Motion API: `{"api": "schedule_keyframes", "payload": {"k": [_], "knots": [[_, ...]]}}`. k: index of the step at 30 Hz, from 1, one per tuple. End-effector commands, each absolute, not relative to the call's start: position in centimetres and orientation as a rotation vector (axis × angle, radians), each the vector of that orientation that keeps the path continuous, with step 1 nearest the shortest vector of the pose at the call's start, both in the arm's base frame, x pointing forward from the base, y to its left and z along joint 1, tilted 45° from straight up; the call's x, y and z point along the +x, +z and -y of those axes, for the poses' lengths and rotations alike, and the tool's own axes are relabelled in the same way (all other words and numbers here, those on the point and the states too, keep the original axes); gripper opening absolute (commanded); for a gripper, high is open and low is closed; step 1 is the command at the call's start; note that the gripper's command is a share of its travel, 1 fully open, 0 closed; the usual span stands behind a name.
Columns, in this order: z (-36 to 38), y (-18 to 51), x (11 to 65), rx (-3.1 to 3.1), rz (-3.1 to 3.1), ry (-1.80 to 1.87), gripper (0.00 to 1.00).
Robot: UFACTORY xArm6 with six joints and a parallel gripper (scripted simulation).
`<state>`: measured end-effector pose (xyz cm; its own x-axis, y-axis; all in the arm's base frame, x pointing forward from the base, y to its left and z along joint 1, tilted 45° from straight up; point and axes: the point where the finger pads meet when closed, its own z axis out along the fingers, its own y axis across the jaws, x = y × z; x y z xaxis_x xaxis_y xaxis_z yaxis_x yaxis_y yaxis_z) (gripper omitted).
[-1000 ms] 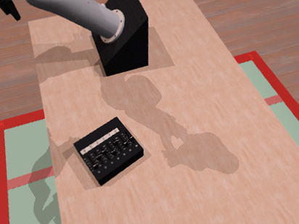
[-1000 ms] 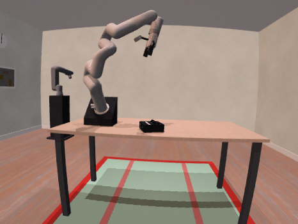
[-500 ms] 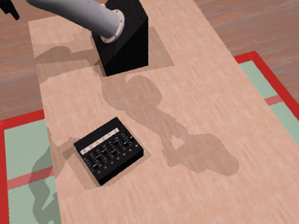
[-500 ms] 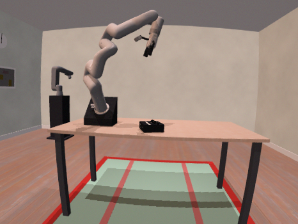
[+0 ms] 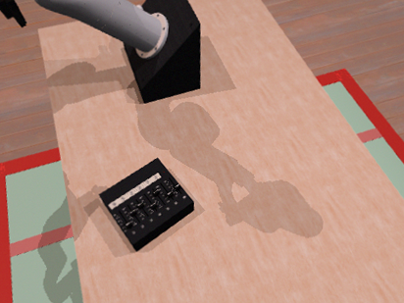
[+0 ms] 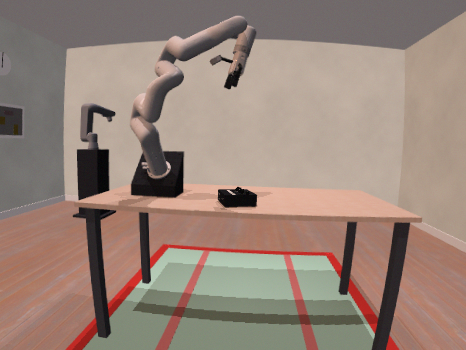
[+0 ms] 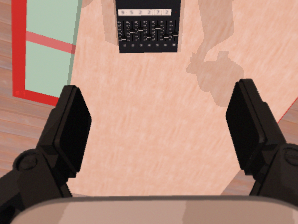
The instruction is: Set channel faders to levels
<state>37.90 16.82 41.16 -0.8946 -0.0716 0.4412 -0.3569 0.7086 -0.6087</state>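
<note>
The black lighting desk (image 5: pixel 147 202) stands flat on the table, with a white tape strip along its far edge and a row of several faders. It also shows in the side view (image 6: pixel 237 197) and at the top of the wrist view (image 7: pixel 148 30), where the tape digits are too small to read surely. My gripper (image 6: pixel 231 80) hangs high above the table, far above the desk, fingers wide open and empty. In the wrist view (image 7: pixel 160 130) both black fingers frame bare table below the desk.
The arm's black base block (image 5: pixel 172 40) stands at the table's far end. A second black stand with a small arm (image 6: pixel 93 165) is beside the table. A red-bordered green mat (image 6: pixel 240 300) lies on the floor under the table.
</note>
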Motion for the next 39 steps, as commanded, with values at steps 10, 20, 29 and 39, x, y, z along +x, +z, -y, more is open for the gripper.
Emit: {"api": "schedule_keyframes", "payload": {"k": [10,20,29,39], "knots": [[-16.9,41.2,37.9,0.334,2.532,1.016,1.00],[-16.9,41.2,37.9,0.334,2.532,1.016,1.00],[-16.4,40.8,38.5,0.403,2.511,1.004,1.00],[-13.8,38.3,41.2,0.763,2.371,0.935,1.00]]}}
